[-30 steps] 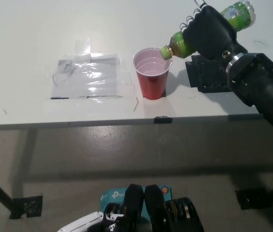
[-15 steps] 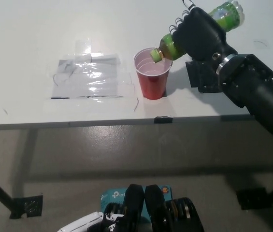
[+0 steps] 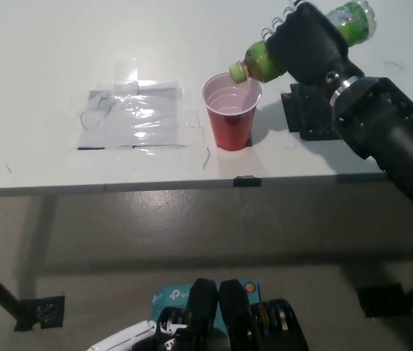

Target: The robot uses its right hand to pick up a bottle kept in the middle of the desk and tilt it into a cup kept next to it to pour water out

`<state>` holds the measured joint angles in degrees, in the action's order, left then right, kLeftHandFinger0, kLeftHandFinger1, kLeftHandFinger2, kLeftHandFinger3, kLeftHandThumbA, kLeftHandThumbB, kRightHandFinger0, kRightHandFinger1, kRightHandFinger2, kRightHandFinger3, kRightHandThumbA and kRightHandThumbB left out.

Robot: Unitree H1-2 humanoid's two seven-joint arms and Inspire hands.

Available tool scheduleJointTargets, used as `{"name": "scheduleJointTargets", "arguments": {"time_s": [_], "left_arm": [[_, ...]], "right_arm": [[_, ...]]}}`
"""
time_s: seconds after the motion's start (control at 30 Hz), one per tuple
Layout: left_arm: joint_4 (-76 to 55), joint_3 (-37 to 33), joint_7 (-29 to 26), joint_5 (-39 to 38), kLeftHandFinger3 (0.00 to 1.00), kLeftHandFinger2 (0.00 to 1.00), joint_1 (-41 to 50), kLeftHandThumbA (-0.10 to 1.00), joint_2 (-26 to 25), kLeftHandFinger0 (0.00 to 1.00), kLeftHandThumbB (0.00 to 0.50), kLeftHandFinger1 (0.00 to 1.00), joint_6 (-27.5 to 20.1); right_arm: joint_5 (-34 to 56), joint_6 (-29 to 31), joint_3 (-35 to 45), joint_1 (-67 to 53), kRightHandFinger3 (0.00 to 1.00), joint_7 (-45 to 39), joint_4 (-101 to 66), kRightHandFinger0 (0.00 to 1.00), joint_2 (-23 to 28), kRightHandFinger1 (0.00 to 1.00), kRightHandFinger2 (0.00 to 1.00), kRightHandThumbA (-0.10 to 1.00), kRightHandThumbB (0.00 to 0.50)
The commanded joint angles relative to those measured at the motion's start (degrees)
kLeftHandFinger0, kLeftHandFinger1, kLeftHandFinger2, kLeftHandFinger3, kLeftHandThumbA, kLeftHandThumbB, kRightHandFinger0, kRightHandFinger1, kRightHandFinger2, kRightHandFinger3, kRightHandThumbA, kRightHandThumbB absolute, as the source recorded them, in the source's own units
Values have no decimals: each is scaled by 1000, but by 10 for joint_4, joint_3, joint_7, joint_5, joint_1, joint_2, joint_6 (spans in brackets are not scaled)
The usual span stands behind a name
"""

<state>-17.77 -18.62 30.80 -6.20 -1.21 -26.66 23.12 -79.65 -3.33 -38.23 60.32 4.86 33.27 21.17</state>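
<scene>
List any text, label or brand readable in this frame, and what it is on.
"tp-l…": white lettering, cut off, on the teal box at the bottom edge, below the desk; looks like a TP-Link logo.
Bottle in the right hand: green label, no print readable.
Red cup: no text.

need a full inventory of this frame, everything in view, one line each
bottle: 1, green, held tilted above the table, cap end over the cup's rim
cup: 1, red with pale inside, upright, middle of the table
clear plastic sheet: 1, transparent, taped flat on the table, left of the cup
black block: 1, black, on the table right of the cup, partly behind the arm
table: 1, white
box: 1, teal, on the floor at bottom centre, mostly hidden
right hand: 1, black, closed around the bottle
left hand: 1, black, bottom edge, fingers visible
</scene>
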Motion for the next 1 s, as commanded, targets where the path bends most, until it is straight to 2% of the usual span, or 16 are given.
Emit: {"name": "scheduleJointTargets", "arguments": {"time_s": [0.0, 0.03, 0.07, 0.1, 0.13, 0.17, 0.23, 0.27, 0.33, 0.37, 0.43, 0.57, 0.63, 0.77, 0.87, 0.97], "left_arm": [[-6, 1, 13, -5, 1000, 1000, 0, 375, -6, 1000, 500, 1000, -10], [-4, 1, 13, -6, 1000, 1000, -1, 377, -6, 1000, 500, 1000, -9], [-2, 1, 14, -6, 1000, 1000, -1, 385, -6, 1000, 500, 1000, -11], [-2, 1, 14, -6, 1000, 1000, -1, 386, -6, 1000, 500, 1000, -11], [-6, -1, 13, -2, 1000, 1000, -1, 380, -8, 1000, 500, 1000, -11], [-10, -1, 13, -3, 1000, 1000, 4, 379, -8, 1000, 500, 1000, -12], [-6, -2, 13, -1, 1000, 1000, 4, 385, -7, 1000, 500, 1000, -18], [-7, -2, 13, 0, 1000, 1000, 4, 386, -8, 1000, 500, 1000, -16], [-8, -3, 13, 1, 1000, 1000, 3, 388, -9, 1000, 500, 1000, -12], [-10, -2, 12, 0, 1000, 1000, 3, 386, -8, 1000, 500, 1000, -8], [-10, -1, 9, -1, 1000, 1000, 7, 371, -5, 1000, 500, 1000, -10], [-8, 1, 9, -2, 1000, 1000, 9, 380, -5, 1000, 500, 1000, -19], [-9, 1, 9, -2, 1000, 1000, 8, 376, -5, 1000, 500, 1000, -16], [-9, 2, 7, -2, 1000, 1000, 7, 367, -4, 1000, 500, 1000, -16], [-10, 2, 5, 0, 1000, 1000, 10, 366, -3, 1000, 500, 1000, -18], [-11, 3, 4, 2, 1000, 1000, 8, 370, -4, 1000, 500, 1000, -19]], "right_arm": [[68, -24, 57, 18, 12, -17, -25, 774, -14, 0, 0, -34, 98], [103, -28, 85, 11, 60, -26, -30, 752, -27, 0, 0, -97, 77], [143, -28, 119, 4, 257, -26, -34, 712, -43, 0, 0, -41, 84], [145, -26, 123, 3, 266, -26, -35, 708, -45, 0, 0, -39, 81], [199, -41, 171, -3, 503, -42, -54, 677, -69, 0, 3, 47, 115], [221, -41, 190, -7, 319, -48, -64, 646, -79, 0, 0, -18, 71], [270, -48, 231, -10, 371, -71, -81, 677, -98, 56, 67, -54, 2], [301, -54, 256, -12, 262, -76, -90, 428, -110, 36, 52, -91, 0], [392, -61, 323, -15, 188, -89, -109, 11, -140, 0, 1, -100, 0], [430, -51, 350, -15, 150, -87, -111, 0, -151, 0, 0, -100, 1], [525, 10, 402, -15, 190, -77, -97, 0, -161, 1, 31, -100, 0], [591, 71, 439, -20, 180, -66, -78, 0, -166, 62, 106, -100, 0], [611, 118, 448, -24, 205, -56, -60, 0, -161, 21, 64, -100, 0], [647, 151, 478, -26, 213, -41, -50, 0, -167, 68, 123, -100, 1], [669, 157, 500, -26, 185, -34, -46, 0, -174, 37, 106, -100, 0], [716, 167, 533, -21, 140, -43, -38, 0, -183, 2, 60, -100, 41]]}}
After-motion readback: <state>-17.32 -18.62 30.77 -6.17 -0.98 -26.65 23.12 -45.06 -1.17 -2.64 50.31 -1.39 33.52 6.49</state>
